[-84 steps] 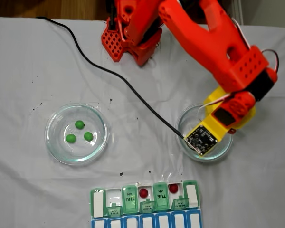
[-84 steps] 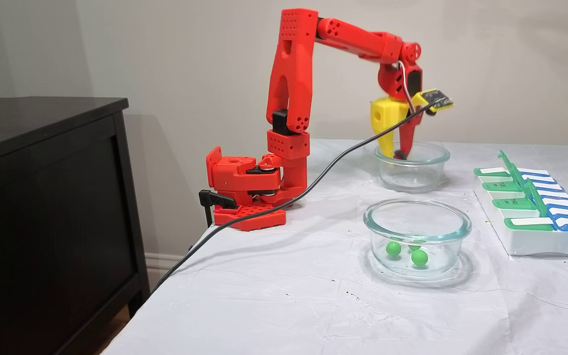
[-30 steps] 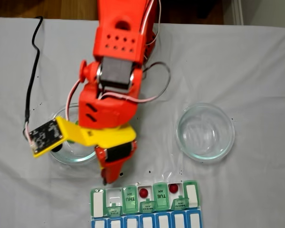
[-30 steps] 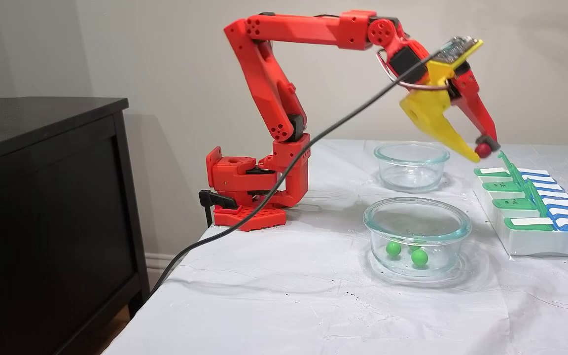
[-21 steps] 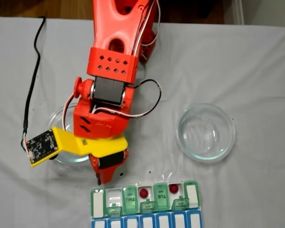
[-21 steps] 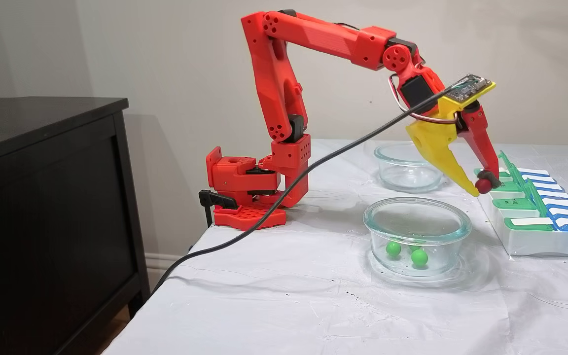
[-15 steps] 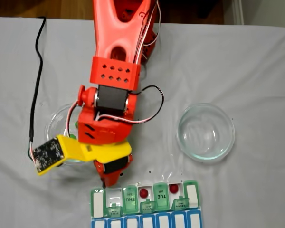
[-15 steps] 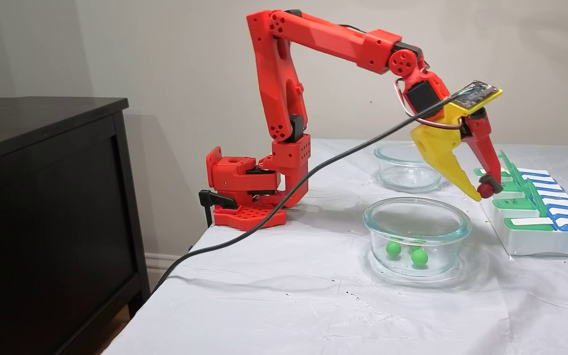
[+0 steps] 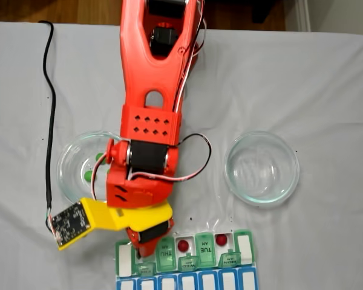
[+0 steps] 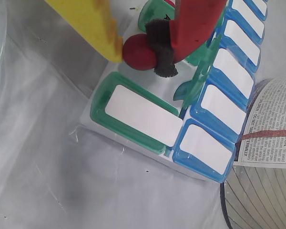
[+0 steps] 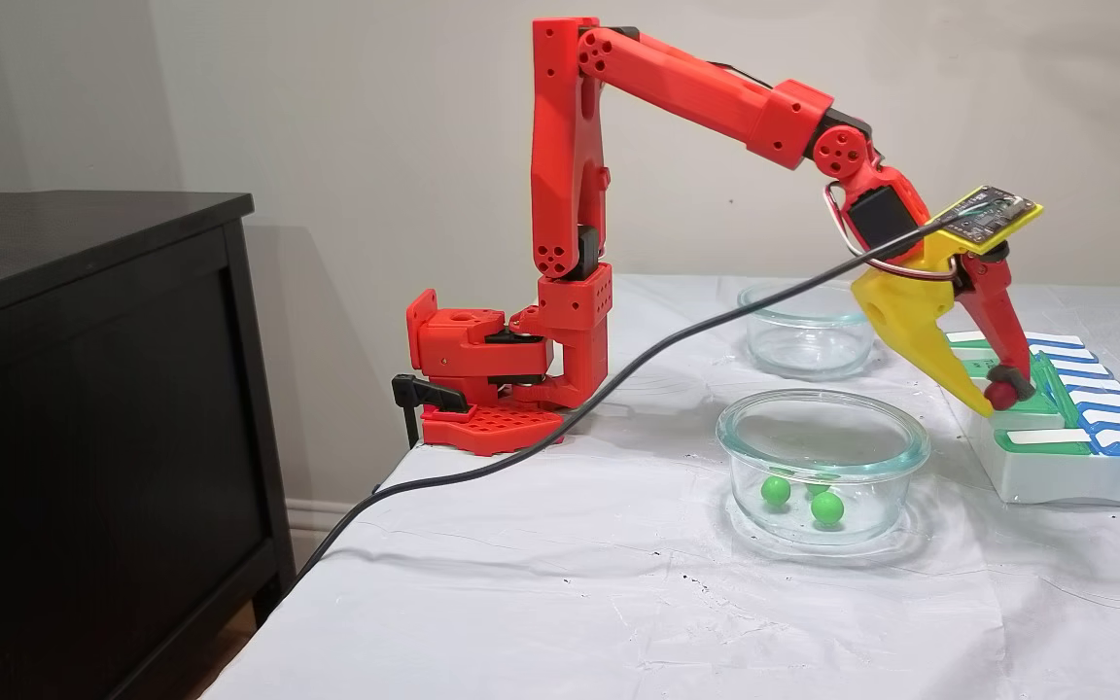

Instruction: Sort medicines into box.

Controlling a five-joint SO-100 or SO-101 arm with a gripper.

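Observation:
My gripper is shut on a red ball, held between the yellow finger and the red finger's black pad. In the wrist view the gripper holds this ball just above the box, next to its closed green end cell. From above, the gripper covers the left end of the box. Two more red balls lie in open green cells. Green balls sit in the near glass dish, which the arm partly hides from above.
An empty glass dish stands right of the arm, the far dish in the side view. A black cable trails over the left dish side. A printed-label container sits beside the box's blue row. A black cabinet stands beyond the table edge.
The arm lifted the red ball out of the now empty dish, swung it across to the box and lowered it over the box's left end. The green balls stayed put.

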